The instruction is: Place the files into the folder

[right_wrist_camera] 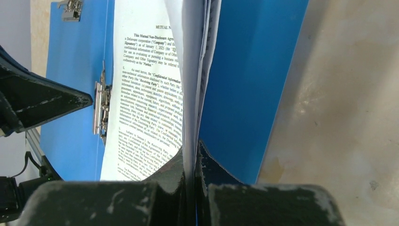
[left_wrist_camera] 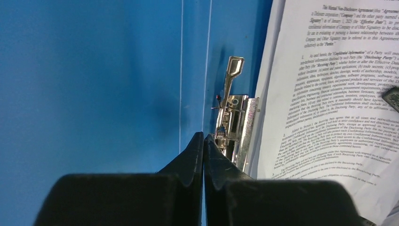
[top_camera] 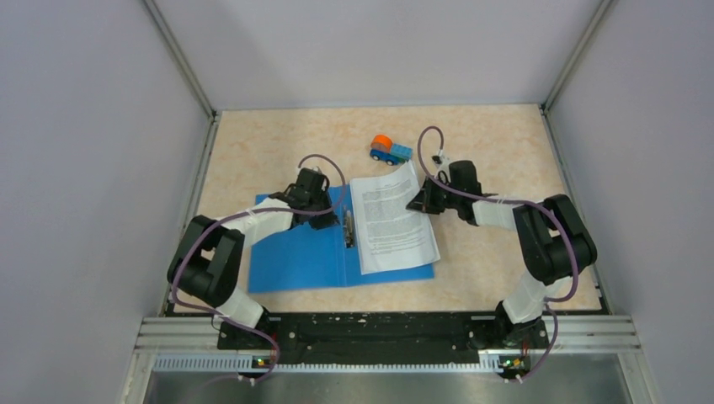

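Observation:
The blue folder lies open on the table, its metal clip at the spine. The files, white printed sheets, lie on the folder's right half with their far right edge lifted. My right gripper is shut on that raised edge; in the right wrist view the sheets stand pinched between the fingers over the blue cover. My left gripper is shut and empty, tips above the blue folder just left of the clip; the files lie to its right.
A small blue-and-orange toy truck stands at the back of the table beyond the folder. Grey walls close in the left, right and back sides. The left gripper's black fingers show at the left of the right wrist view.

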You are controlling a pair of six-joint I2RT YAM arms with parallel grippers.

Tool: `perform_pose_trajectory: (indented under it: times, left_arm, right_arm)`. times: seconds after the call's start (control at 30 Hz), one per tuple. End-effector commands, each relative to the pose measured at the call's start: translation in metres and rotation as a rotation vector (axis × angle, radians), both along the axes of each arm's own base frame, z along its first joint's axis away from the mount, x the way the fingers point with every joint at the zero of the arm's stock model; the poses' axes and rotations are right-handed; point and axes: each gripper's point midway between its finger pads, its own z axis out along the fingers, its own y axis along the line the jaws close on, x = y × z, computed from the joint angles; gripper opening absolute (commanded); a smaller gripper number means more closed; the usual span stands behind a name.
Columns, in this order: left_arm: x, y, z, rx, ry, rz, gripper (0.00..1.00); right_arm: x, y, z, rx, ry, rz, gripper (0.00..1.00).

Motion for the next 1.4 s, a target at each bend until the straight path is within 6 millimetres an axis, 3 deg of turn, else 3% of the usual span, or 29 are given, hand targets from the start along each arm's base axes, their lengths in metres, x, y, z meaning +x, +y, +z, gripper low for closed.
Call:
perform_pose_trajectory:
  times: [0.0,0.27,0.53,0.77,1.13,1.37]
  left_arm:
    - [0.007,-0.009,-0.008,-0.014,-0.016,0.02,0.0]
    - [0.002,-0.016,-0.024,0.003,0.018,0.021,0.0]
    - [0.003,-0.016,-0.025,0.015,0.02,0.02,0.0]
    - [0.004,-0.014,-0.027,0.036,0.022,0.015,0.0]
    - [0.005,-0.014,-0.031,0.042,0.028,0.008,0.0]
    - [0.006,-0.014,-0.032,0.048,0.027,0.001,0.0]
  right_arm:
    - [0.004,0.01,0.019,0.06,-0.064,-0.001,0.0]
    - [0.003,0.014,0.019,0.12,-0.041,-0.028,0.0]
    - [0.0,0.017,0.028,0.174,-0.055,-0.015,0.0]
    - [0.002,0.003,0.031,0.17,-0.06,-0.056,0.0]
    - [-0.017,0.002,0.088,0.198,-0.361,0.066,0.0]
    - [-0.04,0.007,0.105,0.223,-0.554,0.15,0.0]
